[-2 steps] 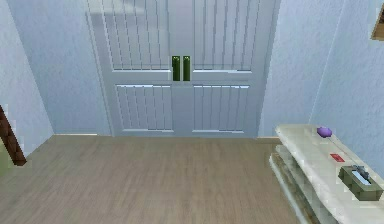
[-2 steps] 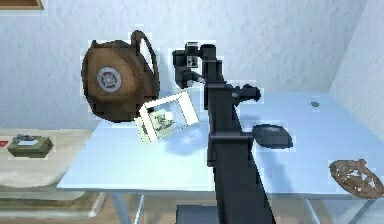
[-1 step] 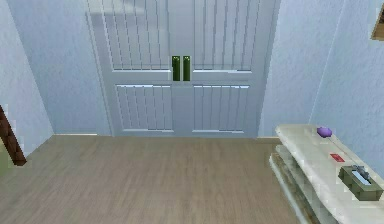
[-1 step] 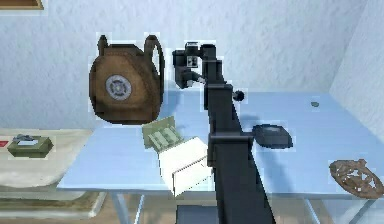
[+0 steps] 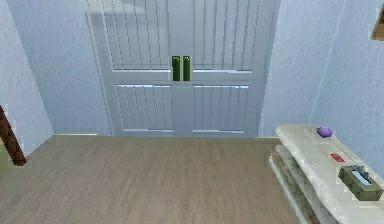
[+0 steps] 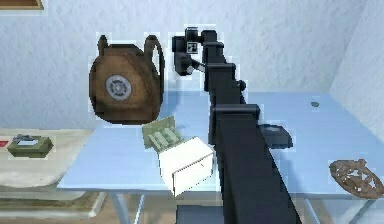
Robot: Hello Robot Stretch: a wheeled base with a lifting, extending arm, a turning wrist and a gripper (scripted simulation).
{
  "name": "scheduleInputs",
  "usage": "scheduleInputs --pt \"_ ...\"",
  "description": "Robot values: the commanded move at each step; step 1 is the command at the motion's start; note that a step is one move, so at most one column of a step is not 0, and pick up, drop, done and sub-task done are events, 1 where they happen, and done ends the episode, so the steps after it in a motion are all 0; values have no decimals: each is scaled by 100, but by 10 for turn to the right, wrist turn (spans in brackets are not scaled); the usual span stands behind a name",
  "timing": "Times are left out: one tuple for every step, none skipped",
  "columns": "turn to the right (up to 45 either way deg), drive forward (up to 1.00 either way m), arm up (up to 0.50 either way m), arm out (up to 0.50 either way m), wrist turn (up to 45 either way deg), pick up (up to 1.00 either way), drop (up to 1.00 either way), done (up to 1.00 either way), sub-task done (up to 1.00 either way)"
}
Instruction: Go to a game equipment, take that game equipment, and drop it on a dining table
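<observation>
At the blue table's (image 6: 300, 110) far left shows a brown backpack (image 6: 125, 85), near its front edge a white box (image 6: 188, 165). The pincer (image 6: 182, 62) is at the table's far side; whether it grips anything, and which item is the game equipment, cannot be told.

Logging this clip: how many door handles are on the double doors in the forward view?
2: the left-leaf handle and the right-leaf handle, side by side where the double doors meet. None seems hidden.

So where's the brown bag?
The brown bag is at the arm side view's upper left, just left of the gripper, behind a white box.
</observation>
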Motion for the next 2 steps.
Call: scheduleInputs --pt "0 0 0 -8 0 0 0 0 0" --pt "0 0 0 0 0 0 0 100 0"
